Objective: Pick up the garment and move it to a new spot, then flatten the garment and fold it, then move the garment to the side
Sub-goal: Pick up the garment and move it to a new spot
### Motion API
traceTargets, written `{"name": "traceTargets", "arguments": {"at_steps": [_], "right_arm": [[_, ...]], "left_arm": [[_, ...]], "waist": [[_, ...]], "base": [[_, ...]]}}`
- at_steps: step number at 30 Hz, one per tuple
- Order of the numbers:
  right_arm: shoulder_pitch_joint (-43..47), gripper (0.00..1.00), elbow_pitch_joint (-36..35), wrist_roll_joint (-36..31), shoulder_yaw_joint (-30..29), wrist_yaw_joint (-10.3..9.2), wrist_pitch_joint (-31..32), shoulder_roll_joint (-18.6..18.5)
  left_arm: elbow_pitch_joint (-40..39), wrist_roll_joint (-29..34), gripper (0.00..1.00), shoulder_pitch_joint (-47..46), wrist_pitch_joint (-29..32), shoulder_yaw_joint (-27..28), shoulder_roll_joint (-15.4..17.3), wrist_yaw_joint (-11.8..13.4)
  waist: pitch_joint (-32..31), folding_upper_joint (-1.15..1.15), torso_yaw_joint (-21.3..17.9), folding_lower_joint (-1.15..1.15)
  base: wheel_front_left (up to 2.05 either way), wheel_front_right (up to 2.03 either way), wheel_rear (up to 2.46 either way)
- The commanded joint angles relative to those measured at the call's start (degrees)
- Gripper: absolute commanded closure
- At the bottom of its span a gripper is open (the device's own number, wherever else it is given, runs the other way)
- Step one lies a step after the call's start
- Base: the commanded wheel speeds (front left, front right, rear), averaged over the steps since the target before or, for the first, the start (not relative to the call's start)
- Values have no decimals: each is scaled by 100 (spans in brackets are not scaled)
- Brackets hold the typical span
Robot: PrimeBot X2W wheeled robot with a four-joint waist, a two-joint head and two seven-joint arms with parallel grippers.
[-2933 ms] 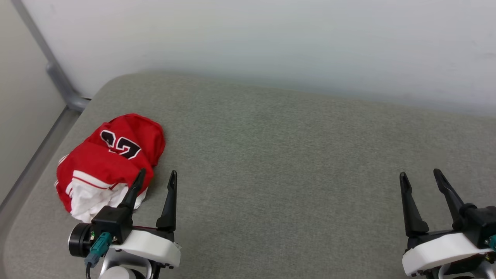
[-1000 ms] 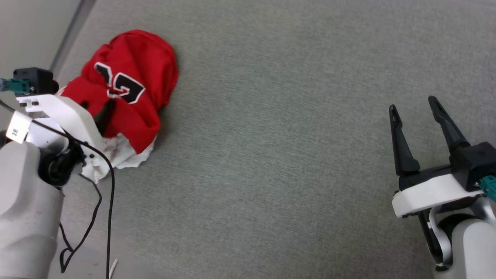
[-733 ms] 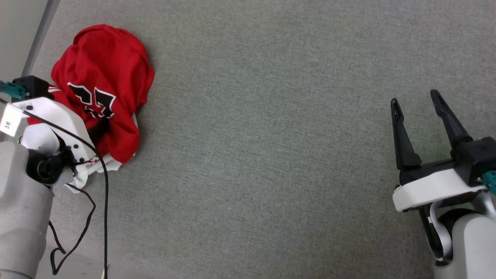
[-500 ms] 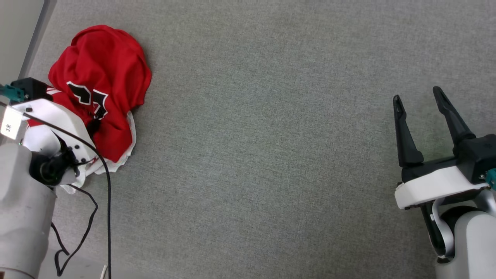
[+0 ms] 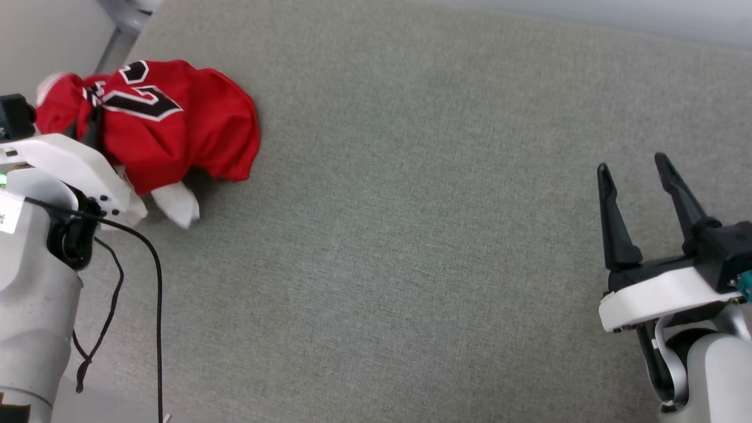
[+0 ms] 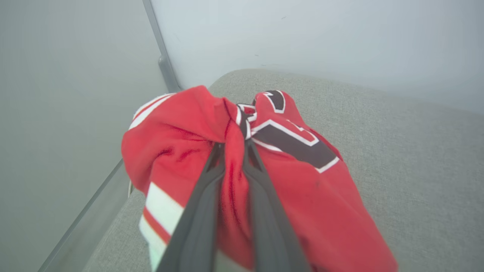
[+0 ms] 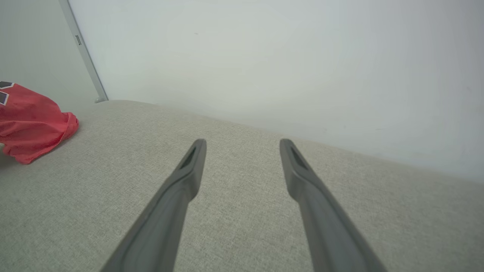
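Observation:
The garment point(image 5: 170, 126), red with black white-edged numerals, lies bunched at the far left of the grey cushion point(image 5: 411, 235), a white sleeve point(image 5: 176, 205) sticking out below it. My left gripper point(image 5: 89, 117) is shut on a pinched fold of its red cloth. In the left wrist view the two fingers point(image 6: 261, 196) squeeze that fold, and the garment point(image 6: 302, 177) drapes down on both sides of the left gripper point(image 6: 232, 145). My right gripper point(image 5: 631, 164) stands open and holds nothing at the lower right, far from the cloth. In the right wrist view, the right gripper point(image 7: 242, 145) is over bare cushion, with the garment point(image 7: 30, 124) at the far left edge.
A pale wall point(image 7: 264, 56) runs behind the cushion. A grey metal post point(image 5: 120, 35) stands at the far left corner, close to the garment. A black cable point(image 5: 157, 305) hangs from my left arm over the cushion's near left edge.
My left gripper has shut on the garment and the cloth still lies bunched on the cushion. The head camera has shifted. The right gripper has stayed open.

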Motion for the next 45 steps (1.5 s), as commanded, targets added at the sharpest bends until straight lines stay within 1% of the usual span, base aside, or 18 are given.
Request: {"name": "traceTargets", "arguments": {"at_steps": [1, 3, 6, 9, 11, 14, 19, 26, 27, 34, 39, 42, 45], "right_arm": [[116, 0, 51, 49, -23, -4, -57, 1], [173, 0, 73, 96, -42, -4, -89, 1], [266, 0, 120, 199, -117, -4, -150, 2], [368, 0, 158, 290, -190, -3, -192, 2], [436, 0, 172, 326, -214, -4, -211, 2], [533, 0, 190, 399, -249, -4, -250, 1], [677, 0, 226, 508, -272, -4, -276, 2], [818, 0, 196, 578, -288, -3, -243, 3], [818, 0, 196, 578, -288, -3, -243, 3], [876, 0, 81, 621, -308, -3, -214, 3], [847, 0, -25, 667, -348, -3, -224, 4], [768, 0, -65, 690, -349, -3, -278, 3], [704, 0, -61, 695, -361, -3, -330, 3]], "left_arm": [[-67, 127, 100, -108, -437, -1, -17, 76], [-148, 239, 100, -128, -852, 7, -3, 158], [-399, 427, 100, -138, -1138, 28, -34, 286], [-808, 586, 100, -57, -1213, 110, -100, 412], [-1207, 737, 100, 44, -1225, 192, -127, 488], [-1843, 906, 100, 324, -1228, 319, -257, 581], [-2673, 1077, 100, 834, -1226, 342, -526, 631], [-3480, 1082, 100, 1477, -1215, -62, -1050, 556], [-3480, 1082, 100, 1477, -1215, -62, -1050, 556], [-4013, 1049, 100, 2000, -1088, -641, -1486, 451], [-4139, 1126, 100, 2369, -854, -1180, -1677, 344], [-4045, 1199, 100, 2526, -701, -1469, -1677, 246], [-3901, 1308, 100, 2643, -547, -1774, -1669, 144]], "waist": [[-268, 0, 6, 0], [-400, 0, -20, 0], [-584, 0, -80, 0], [-755, 0, -170, 0], [-864, 0, -270, 0], [-1016, 0, -464, 0], [-1236, 0, -886, 0], [-1338, 0, -1543, 0], [-1338, 0, -1543, 0], [-1155, 0, -2201, 0], [-832, 0, -2458, 0], [-586, 0, -2523, 0], [-379, 0, -2504, 0]], "base": [[0, 0, 0], [0, 0, 0], [0, 0, 0], [0, 0, 0], [0, 0, 0], [0, 0, 0], [0, 0, 0], [0, 0, 0], [0, 0, 0], [0, 0, 0], [0, 0, 0], [0, 0, 0], [0, 0, 0]]}}
